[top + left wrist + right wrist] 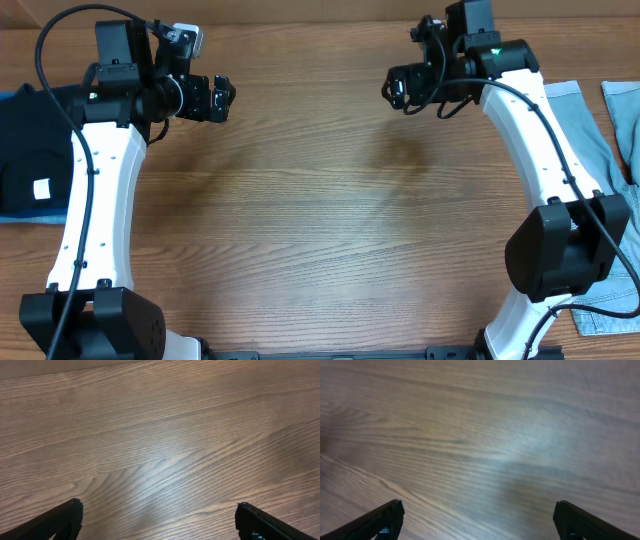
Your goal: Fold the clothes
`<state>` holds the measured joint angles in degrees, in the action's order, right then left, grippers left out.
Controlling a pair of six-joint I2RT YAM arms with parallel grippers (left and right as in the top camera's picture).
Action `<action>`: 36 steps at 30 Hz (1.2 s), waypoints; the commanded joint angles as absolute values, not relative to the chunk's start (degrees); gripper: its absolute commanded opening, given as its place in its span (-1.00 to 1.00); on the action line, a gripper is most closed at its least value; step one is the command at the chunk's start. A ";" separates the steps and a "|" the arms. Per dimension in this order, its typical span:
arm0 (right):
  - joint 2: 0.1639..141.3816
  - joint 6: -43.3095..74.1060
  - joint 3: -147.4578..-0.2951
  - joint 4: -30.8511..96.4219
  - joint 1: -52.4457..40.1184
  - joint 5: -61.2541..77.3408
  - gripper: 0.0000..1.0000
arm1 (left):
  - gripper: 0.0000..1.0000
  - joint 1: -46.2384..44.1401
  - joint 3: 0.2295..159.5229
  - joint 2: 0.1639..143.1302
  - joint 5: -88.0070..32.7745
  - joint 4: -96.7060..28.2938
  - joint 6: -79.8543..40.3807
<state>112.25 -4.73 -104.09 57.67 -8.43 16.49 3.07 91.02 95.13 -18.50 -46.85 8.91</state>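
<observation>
A dark navy folded garment [28,150] with a white label lies at the table's left edge, partly behind my left arm. Light blue denim clothes [590,150] lie at the right edge, running under my right arm down to the front right corner [610,300]. My left gripper [222,97] hovers over the back left of the table, open and empty; the left wrist view [159,515] shows only bare wood between its fingers. My right gripper [397,90] hovers over the back right, open and empty, with bare wood between its fingers in the right wrist view [479,515].
The wooden table [320,220] spans the view. Another piece of light blue cloth [625,115] lies at the far right edge. Both white arms reach in from the front corners.
</observation>
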 commanded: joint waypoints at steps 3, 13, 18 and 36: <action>110.85 0.36 -105.56 63.00 -7.86 9.02 1.00 | 1.00 3.62 91.77 93.93 -17.47 -50.59 2.57; 100.05 6.02 -99.63 69.30 -8.14 5.56 1.00 | 1.00 3.29 86.08 85.54 -14.39 -59.29 4.05; 81.43 7.55 -82.32 60.86 -8.14 5.58 1.00 | 1.00 3.29 72.16 67.77 -12.82 -55.55 3.14; 50.87 7.33 -53.36 58.87 -8.12 4.10 1.00 | 1.00 3.29 42.63 45.32 -11.42 -48.38 -3.44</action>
<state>49.84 7.09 -53.76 59.16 -7.97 4.62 3.11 42.96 44.03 -11.70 -47.57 -2.68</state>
